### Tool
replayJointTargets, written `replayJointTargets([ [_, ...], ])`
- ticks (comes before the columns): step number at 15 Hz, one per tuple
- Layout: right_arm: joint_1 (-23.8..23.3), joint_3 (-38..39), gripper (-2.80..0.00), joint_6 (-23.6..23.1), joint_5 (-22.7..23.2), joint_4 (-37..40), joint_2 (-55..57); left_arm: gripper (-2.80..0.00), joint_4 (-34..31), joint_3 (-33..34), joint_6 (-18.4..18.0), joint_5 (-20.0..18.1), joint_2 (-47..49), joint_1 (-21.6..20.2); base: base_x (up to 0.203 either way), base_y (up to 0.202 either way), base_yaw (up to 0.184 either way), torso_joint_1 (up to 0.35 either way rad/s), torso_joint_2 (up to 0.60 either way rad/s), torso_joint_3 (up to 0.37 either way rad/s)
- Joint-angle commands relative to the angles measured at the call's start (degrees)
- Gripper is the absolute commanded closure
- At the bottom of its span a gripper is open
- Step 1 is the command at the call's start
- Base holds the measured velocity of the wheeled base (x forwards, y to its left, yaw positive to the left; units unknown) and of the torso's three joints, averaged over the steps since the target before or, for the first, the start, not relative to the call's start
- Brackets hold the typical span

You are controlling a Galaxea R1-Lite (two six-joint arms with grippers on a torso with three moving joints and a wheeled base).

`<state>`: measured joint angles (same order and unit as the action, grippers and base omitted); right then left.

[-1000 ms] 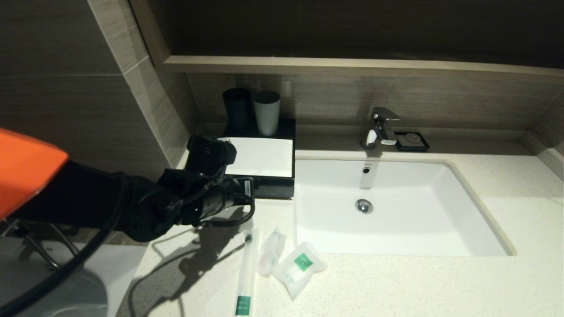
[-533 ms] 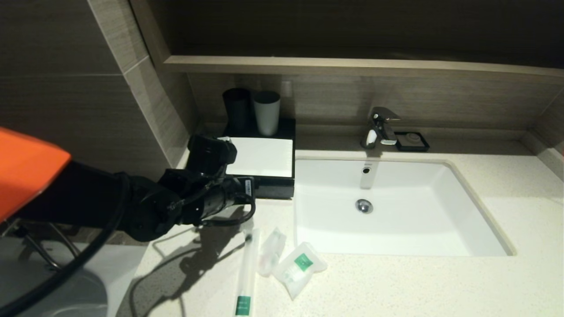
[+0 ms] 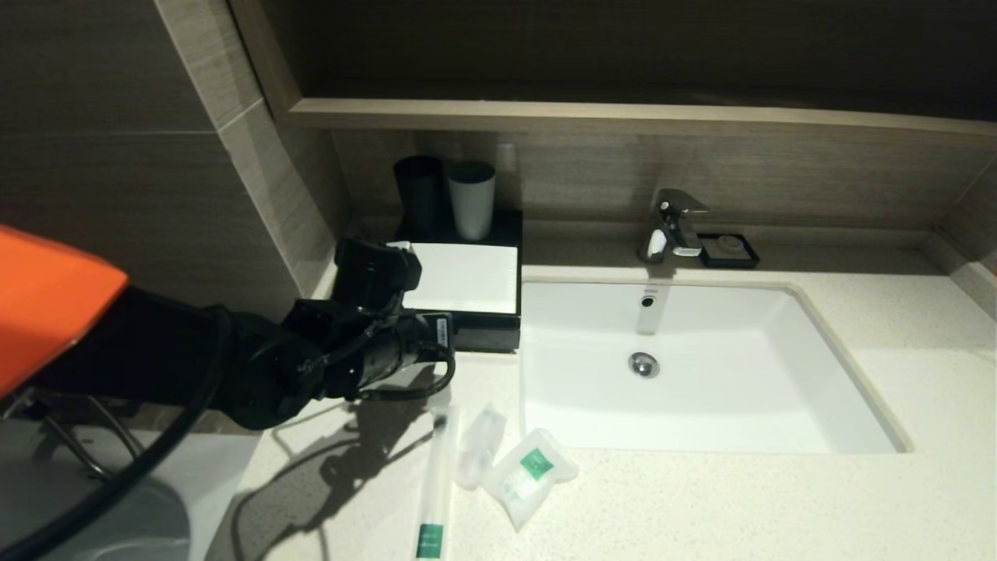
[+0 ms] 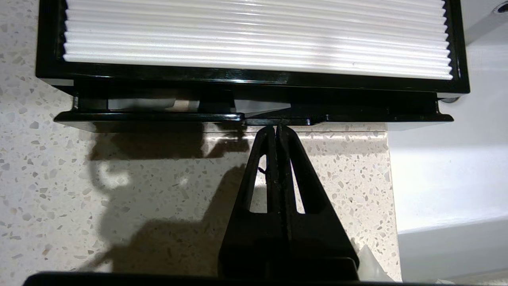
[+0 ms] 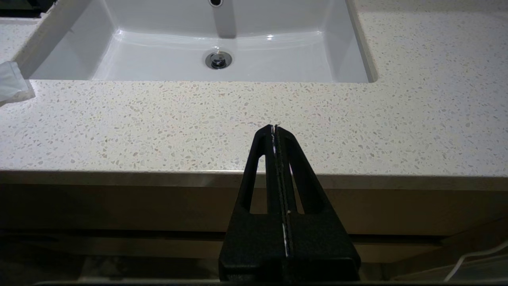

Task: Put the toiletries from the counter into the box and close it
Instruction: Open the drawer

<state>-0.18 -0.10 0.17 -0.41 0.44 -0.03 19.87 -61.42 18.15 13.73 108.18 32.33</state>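
My left claw [image 4: 276, 128] is closed, empty, just by the thin lip of the drawer front [image 4: 254, 117] of the box [image 3: 466, 284], which stands on the counter [image 3: 701, 499] left of the sink [image 3: 857, 389]. To do this well, I judge I should, once I hold the lip, pull straight back, level, so the lip doesn't slip out. The drawer shows a narrow gap, with something pale inside I cannot make out. The three sachets [image 3: 498, 463] lie near the counter's front edge. My right claw [image 5: 274, 128] hangs closed, empty, off the counter's front
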Motion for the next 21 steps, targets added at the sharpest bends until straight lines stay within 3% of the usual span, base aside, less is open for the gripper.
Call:
replayJointTargets([
  [1, 0.01, -0.08, 0.0, 0.01, -0.02, 0.0, 0.03, 0.0, 0.08, 0.08, 0.04, 1.32, 0.02, 0.72, 0.0, 0.0, 0.0, 0.0, 0.0, 0.0],
  [9, 0.01, 0.01, 0.0, 0.01, -0.02, 0.0, 0.03, 0.0, -0.1, -2.27, -0.69, 5.83, 1.57, 1.58, 0.0, 0.0, 0.0, 0.0, 0.0, 0.0],
  [21, 0.01, 0.01, 0.0, 0.01, -0.02, 0.0, 0.03, 0.0, 0.17, -3.88, -0.75, 9.03, 4.32, 3.61, 0.0, 0.0, 0.0, 0.0, 0.0, 0.0],
])
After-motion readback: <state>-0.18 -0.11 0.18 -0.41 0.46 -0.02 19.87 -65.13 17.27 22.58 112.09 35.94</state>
